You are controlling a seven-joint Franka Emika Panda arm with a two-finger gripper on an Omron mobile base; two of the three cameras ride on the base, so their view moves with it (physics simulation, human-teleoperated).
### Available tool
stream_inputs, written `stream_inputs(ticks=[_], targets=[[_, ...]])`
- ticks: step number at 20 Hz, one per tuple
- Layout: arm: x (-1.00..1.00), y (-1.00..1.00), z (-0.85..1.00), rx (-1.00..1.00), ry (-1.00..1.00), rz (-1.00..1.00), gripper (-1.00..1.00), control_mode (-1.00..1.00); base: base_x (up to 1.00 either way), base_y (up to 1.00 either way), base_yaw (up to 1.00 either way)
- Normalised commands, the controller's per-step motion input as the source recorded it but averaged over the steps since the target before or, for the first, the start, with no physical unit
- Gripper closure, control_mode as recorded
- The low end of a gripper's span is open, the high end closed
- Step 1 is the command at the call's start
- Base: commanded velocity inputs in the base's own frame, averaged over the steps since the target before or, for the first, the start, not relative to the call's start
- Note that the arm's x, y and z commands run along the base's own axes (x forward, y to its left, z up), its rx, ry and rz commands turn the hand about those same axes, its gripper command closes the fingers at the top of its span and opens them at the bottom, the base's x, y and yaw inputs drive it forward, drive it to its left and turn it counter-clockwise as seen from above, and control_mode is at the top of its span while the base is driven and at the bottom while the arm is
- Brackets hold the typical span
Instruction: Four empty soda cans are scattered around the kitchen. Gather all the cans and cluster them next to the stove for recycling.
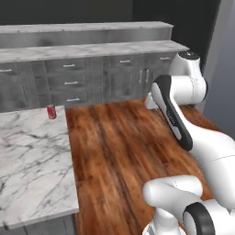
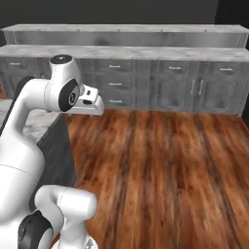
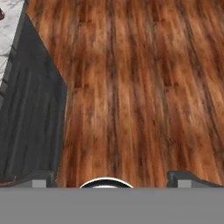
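One soda can [image 1: 51,111] visible: upright at the far right corner of the marble island counter [image 1: 32,165], on the left of the left base view, just inside the edge. In the hand view a sliver of red at the top left corner, on the marble, is probably the same can [image 3: 1,14], too clipped to be sure. Gripper [image 3: 111,177] carries nothing; jaws spread wide, both tips standing at the bottom of the hand view with bare wood floor [image 3: 140,87] between them. Hand is well apart from the can, out over the floor to the right of the island, looking down past its dark side panel [image 3: 30,118]. Arm is folded up over the base, not reaching. Far side of the room: a long run of grey cabinets [image 2: 160,87] with drawers under a stone counter top [image 2: 146,52], nothing red on it that I can make out. No stove in frame, no cluster in frame, so no evidence of any can delivered. My read: task is at or near the start, on the approach to this can. Left to do: close on the island corner, grab the can, find the stove, drop it beside it, then locate the other three.
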Motion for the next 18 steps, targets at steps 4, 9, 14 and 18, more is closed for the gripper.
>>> stream_inputs(ticks=[4, 9, 14, 18], targets=[[0.0, 0.0, 0.0, 0.0, 0.0, 0.0, -1.0, 1.0, 0.48, -0.2, 0.34], [0.0, 0.0, 0.0, 0.0, 0.0, 0.0, -1.0, 1.0, 0.49, -0.19, 0.36], [0.0, 0.0, 0.0, 0.0, 0.0, 0.0, -1.0, 1.0, 0.44, -0.35, 0.15], [0.0, 0.0, 0.0, 0.0, 0.0, 0.0, -1.0, 1.0, 0.42, -0.44, 0.01]])
